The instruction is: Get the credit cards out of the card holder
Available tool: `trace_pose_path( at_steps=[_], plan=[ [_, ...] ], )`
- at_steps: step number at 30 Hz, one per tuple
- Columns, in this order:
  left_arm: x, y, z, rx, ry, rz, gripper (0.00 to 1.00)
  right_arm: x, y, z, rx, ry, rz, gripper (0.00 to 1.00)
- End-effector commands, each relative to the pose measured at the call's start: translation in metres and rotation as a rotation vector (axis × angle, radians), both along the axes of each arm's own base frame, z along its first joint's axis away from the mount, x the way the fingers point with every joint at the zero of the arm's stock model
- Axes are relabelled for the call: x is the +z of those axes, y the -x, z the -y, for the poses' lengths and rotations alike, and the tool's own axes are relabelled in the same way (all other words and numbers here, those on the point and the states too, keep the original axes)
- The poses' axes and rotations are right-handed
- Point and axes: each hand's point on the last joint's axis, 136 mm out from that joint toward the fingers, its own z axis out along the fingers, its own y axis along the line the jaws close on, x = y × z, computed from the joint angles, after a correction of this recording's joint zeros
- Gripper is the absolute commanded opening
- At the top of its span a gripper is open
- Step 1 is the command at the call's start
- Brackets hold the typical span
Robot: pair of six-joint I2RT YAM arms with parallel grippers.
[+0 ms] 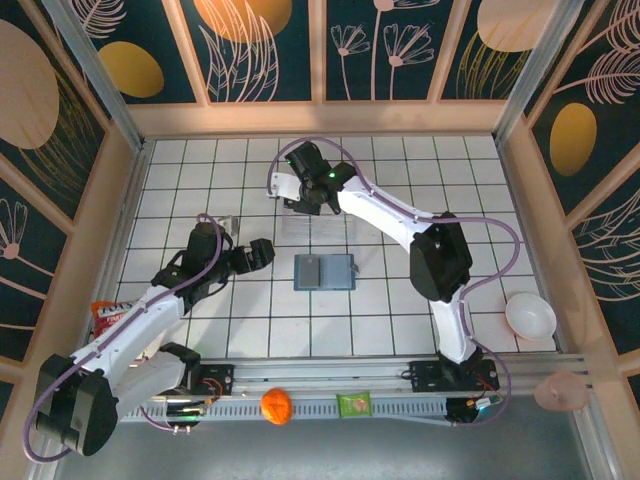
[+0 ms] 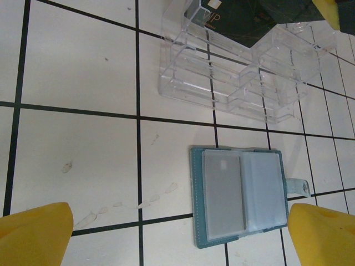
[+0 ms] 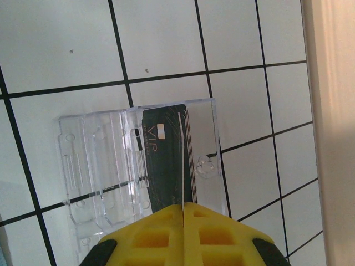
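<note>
The teal card holder [image 1: 325, 271] lies open on the tiled table, and a grey credit card [image 2: 223, 191] sits in its left sleeve [image 2: 238, 194]. My left gripper [image 1: 262, 253] hovers just left of it, open, its yellow fingertips [image 2: 33, 235] wide apart with nothing between them [image 2: 177, 235]. My right gripper [image 1: 298, 190] is farther back over the clear plastic tray [image 3: 100, 166], shut [image 3: 183, 208] on a thin credit card [image 3: 181, 160] seen edge-on. A black credit card [image 3: 161, 155] marked VIP lies in the tray below it [image 2: 233, 16].
A white bowl [image 1: 530, 317] stands at the right. At the near edge are an orange [image 1: 277, 405], a green packet [image 1: 354, 405] and a pink bowl [image 1: 562, 390]. A red snack packet [image 1: 105, 312] lies at the left. Wooden walls [image 1: 115, 200] enclose the table.
</note>
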Motion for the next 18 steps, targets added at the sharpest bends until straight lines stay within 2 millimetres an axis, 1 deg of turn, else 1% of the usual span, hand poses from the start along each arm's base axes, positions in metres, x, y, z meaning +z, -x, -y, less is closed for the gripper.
trace_pose_path(
  at_steps=[1, 5, 14, 18],
  plan=[
    [0.002, 0.001, -0.003, 0.014, 0.005, -0.003, 0.99, -0.019, -0.001, -0.003, 0.007, 0.032, -0.002, 0.00],
    [0.001, 0.001, -0.004, 0.015, 0.004, -0.005, 0.99, -0.030, -0.003, -0.001, -0.001, 0.054, 0.002, 0.00],
    [-0.001, 0.000, -0.003, 0.016, 0.006, -0.006, 0.99, -0.038, 0.003, -0.006, 0.016, 0.057, -0.019, 0.00],
    [0.000, 0.000, -0.002, 0.013, 0.012, -0.004, 0.99, -0.045, 0.005, -0.008, 0.023, 0.060, -0.028, 0.00]
  ],
)
